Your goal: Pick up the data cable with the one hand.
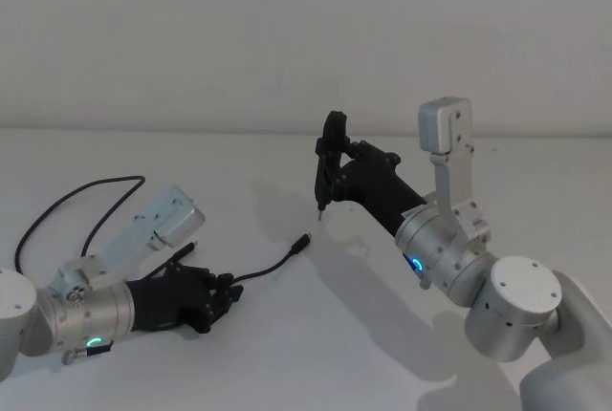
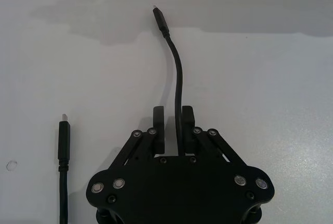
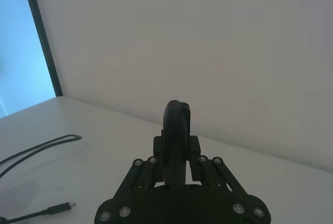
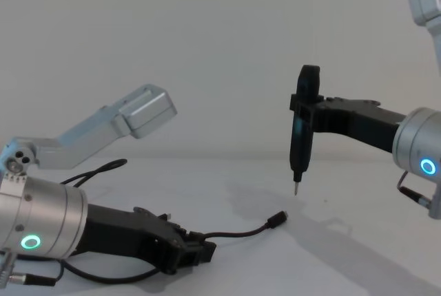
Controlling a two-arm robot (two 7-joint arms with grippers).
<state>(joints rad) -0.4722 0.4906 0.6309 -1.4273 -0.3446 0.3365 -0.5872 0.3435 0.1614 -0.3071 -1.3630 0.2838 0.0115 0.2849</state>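
Note:
The data cable (image 1: 273, 266) is a thin black cord lying on the white table (image 1: 287, 354). One plug (image 2: 160, 18) points toward the right arm, and the other plug (image 2: 63, 130) lies beside my left gripper. The cord loops away at the far left (image 1: 91, 193). My left gripper (image 2: 173, 122) rests low on the table with its fingers drawn in around the cable a short way behind the first plug; the cord lies against one finger (image 2: 188, 122). In the chest view the left gripper (image 4: 203, 248) sits on the tabletop and the plug (image 4: 279, 219) curls slightly upward.
My right gripper (image 1: 337, 167) hovers above the table's middle, shut on a black pen-like tool (image 4: 303, 131) whose metal tip (image 4: 297, 189) points down just beyond the cable's plug. A bare wall stands behind the table.

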